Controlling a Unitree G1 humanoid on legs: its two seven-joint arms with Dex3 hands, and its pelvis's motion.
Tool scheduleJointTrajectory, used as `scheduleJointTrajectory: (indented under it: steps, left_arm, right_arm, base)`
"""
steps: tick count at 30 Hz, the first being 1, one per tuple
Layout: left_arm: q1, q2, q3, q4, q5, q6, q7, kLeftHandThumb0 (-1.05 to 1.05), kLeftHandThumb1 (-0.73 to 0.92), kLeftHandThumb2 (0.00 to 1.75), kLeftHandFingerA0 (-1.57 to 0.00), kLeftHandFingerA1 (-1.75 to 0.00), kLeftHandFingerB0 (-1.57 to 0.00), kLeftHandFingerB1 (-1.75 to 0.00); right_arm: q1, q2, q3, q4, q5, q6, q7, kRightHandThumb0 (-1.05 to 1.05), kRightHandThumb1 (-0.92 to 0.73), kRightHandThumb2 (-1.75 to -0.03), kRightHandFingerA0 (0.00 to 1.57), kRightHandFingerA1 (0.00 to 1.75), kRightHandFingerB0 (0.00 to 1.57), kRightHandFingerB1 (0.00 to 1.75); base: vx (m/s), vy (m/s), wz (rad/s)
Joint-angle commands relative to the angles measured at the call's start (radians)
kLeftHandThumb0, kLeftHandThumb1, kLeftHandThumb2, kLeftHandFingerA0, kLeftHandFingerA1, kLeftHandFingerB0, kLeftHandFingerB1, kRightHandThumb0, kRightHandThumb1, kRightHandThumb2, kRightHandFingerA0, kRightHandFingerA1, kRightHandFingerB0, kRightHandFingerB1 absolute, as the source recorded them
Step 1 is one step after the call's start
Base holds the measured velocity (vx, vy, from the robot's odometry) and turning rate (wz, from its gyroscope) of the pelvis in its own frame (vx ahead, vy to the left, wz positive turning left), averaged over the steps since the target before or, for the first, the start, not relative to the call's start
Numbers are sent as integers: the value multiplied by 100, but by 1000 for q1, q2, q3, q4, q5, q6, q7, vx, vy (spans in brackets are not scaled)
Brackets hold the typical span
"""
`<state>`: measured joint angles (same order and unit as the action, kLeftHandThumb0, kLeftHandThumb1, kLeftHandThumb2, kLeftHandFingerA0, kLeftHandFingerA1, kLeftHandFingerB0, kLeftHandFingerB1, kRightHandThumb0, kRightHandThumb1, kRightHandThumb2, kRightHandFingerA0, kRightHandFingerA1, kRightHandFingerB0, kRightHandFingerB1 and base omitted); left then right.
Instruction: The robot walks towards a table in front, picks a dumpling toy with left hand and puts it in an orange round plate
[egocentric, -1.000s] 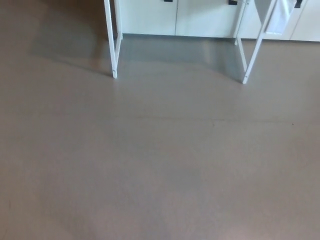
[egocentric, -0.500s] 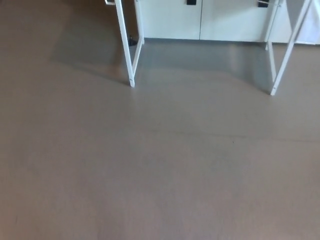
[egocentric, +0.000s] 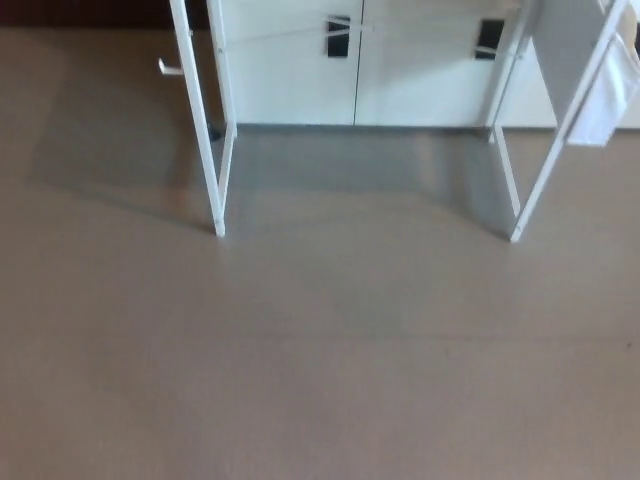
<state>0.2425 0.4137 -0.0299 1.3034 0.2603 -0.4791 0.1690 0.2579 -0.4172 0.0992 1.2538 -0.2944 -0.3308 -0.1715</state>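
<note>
Only the white legs of a table show in the head view: the left front leg (egocentric: 203, 150) and the right front leg (egocentric: 555, 150) stand on the brown floor ahead. The tabletop lies above the picture's top edge, so the dumpling toy and the orange round plate are out of sight. No part of either arm or hand shows.
White cabinets (egocentric: 350, 70) with dark handles stand behind the table against the far wall. A white cloth (egocentric: 610, 95) hangs at the table's right side. The table casts a grey shadow (egocentric: 360, 170) on the brown floor (egocentric: 300, 380).
The whole picture has shifted: the table legs sit lower in the frame and more of the cabinets shows, so the camera has moved. Nothing in the scene itself has moved.
</note>
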Motion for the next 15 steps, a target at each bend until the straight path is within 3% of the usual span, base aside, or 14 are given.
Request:
scheduleJointTrajectory:
  steps: [1, 4, 5, 6, 7, 8, 9, 10, 11, 15]
  left_arm:
    - [37, -1, -1, 11, -4, 6, -8, -30, 51, 56, -55, -48, -32, -31]
    - [47, -1, -3, 8, 0, -4, 0, -29, 50, 55, -54, -49, -33, -32]
    - [53, -1, -4, 9, 0, -10, 4, -29, 49, 55, -67, -81, -34, -32]
    - [58, -1, -4, 10, 1, -13, 7, -29, 49, 55, -67, -81, -34, -32]
    - [63, -1, -6, 11, 4, -14, 12, -28, 49, 55, -63, -70, -33, -32]
    - [64, -1, -7, 12, 6, -12, 14, -28, 49, 55, -63, -70, -33, -32]
    - [66, -1, -4, 14, 2, -6, 3, -27, 51, 55, -53, -54, -31, -31]
    - [68, -2, 0, 16, -4, 0, -12, -27, 51, 55, -53, -54, -31, -31]
    - [69, -1, -7, 17, 4, 6, -1, -31, 50, 56, -40, -37, -31, -31]
    - [-27, -9, -8, 26, 4, 84, -26, -27, 53, 56, -41, -36, -31, -31]
  right_arm:
    - [7, -16, 10, 21, -7, 20, 8, -60, -61, -88, 63, 58, 27, 44]
    - [14, -19, 14, 19, -8, 23, 15, -59, -61, -87, 63, 58, 27, 44]
    - [17, -19, 15, 20, -7, 26, 19, -60, -61, -87, 61, 57, 25, 43]
    - [20, -19, 15, 21, -7, 28, 21, -60, -61, -87, 61, 57, 25, 43]
    - [23, -20, 18, 23, -8, 32, 25, -60, -61, -88, 60, 57, 25, 43]
    - [24, -20, 20, 24, -10, 35, 27, -60, -61, -88, 60, 57, 25, 43]
    - [26, -20, 20, 27, -9, 36, 29, -54, -68, -62, 71, 46, 29, 31]
    - [29, -20, 19, 31, -8, 36, 32, -54, -68, -62, 71, 46, 29, 31]
    - [33, -18, 14, 33, -3, 33, 33, -59, -59, -86, 70, 60, 26, 44]
    - [30, -16, 13, 41, -5, 33, 25, -60, -59, -85, 68, 58, 22, 42]
  base:
    - [388, 52, 5]
    - [311, -7, 21]
    - [389, -81, 28]
    - [423, -105, 18]
    - [461, -132, 39]
    - [500, -128, -25]
    - [460, -177, 41]
    - [459, -190, 21]
    - [465, -189, 6]
    - [338, -96, -2]
